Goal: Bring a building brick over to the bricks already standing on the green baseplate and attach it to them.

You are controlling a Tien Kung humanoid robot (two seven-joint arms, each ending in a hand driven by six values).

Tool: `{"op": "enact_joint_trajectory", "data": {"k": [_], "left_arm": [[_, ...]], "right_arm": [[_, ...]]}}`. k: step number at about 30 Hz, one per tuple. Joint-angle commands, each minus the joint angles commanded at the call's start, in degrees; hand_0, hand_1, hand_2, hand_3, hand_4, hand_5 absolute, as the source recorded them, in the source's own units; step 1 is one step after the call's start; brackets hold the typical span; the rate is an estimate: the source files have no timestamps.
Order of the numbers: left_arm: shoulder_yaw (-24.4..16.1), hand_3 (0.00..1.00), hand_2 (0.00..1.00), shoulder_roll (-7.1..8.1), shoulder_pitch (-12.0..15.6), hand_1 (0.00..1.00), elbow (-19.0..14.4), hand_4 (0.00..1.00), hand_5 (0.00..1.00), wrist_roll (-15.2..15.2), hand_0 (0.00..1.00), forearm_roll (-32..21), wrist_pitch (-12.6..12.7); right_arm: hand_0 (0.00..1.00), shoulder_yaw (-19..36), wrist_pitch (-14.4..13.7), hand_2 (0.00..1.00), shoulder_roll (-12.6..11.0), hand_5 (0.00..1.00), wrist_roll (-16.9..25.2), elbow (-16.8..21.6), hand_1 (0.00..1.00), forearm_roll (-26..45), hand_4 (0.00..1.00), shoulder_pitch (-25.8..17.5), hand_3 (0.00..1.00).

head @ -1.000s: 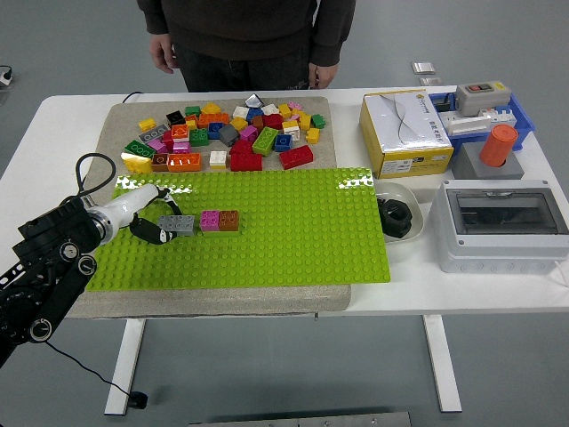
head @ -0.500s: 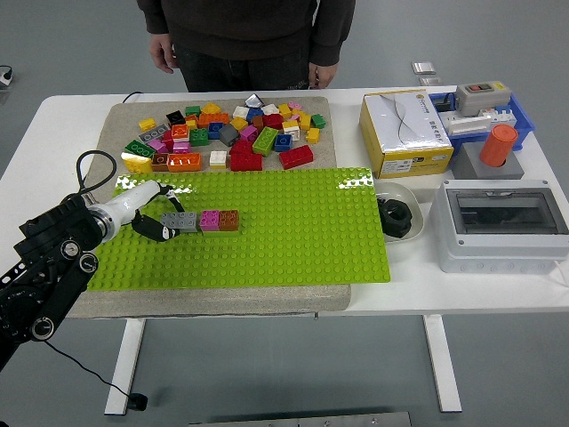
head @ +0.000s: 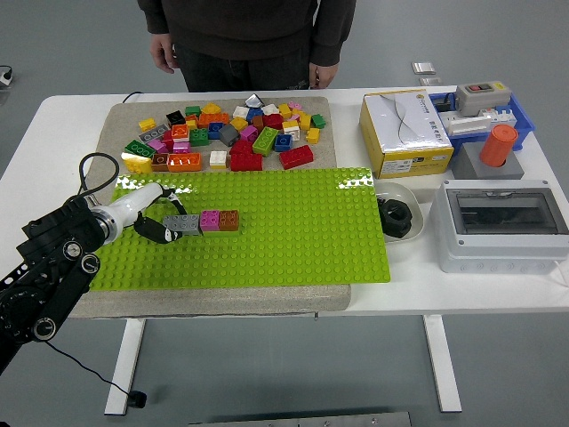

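Note:
The green baseplate [head: 293, 222] lies on a beige mat in the middle of the table. A short row stands on its left part: a grey brick [head: 185, 222], a pink brick [head: 210, 220] and a brown brick [head: 228, 221], side by side and touching. My left hand [head: 160, 224] comes in from the lower left, its dark fingers curled round the grey brick's left end and its white thumb above. A loose pile of coloured bricks [head: 231, 133] lies on the mat behind the baseplate. My right arm is out of the picture.
A person [head: 244, 36] stands at the far side, both hands hanging off the table. To the right are a yellow box [head: 404, 133], a white bowl [head: 396, 194] with a black part, a grey enclosure [head: 502, 222] and an orange cylinder [head: 498, 144]. A black cable [head: 89, 169] loops by my left wrist.
My left hand has shifted a little to the right with the grey brick, which now sits tight against the pink brick. The person has stayed still.

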Motion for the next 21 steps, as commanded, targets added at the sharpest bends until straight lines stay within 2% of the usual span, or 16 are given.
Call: {"op": "enact_joint_trajectory", "data": {"k": [18, 19, 21], "left_arm": [[0.74, 0.42, 0.959, -0.34, -0.04, 0.998, 0.47, 0.754, 0.002, -0.08, 0.963, -0.41, 0.3], [0.76, 0.448, 0.96, -0.37, -0.04, 0.996, 0.53, 0.643, 0.002, -0.12, 0.94, -0.45, 0.36], [0.79, 0.448, 0.96, -0.42, -0.02, 0.996, 0.62, 0.643, 0.002, -0.31, 0.94, -0.58, 0.59]], "right_arm": [[0.654, 0.25, 0.02, 0.755, 0.02, 0.996, 0.0, -0.02, 0.64, -0.15, 0.823, 0.03, 0.829], [0.654, 0.26, 0.02, 0.755, 0.02, 0.996, -0.01, -0.02, 0.64, -0.17, 0.823, 0.03, 0.829], [0.654, 0.27, 0.02, 0.755, 0.02, 0.996, -0.01, -0.02, 0.64, -0.19, 0.823, 0.03, 0.829]]}}
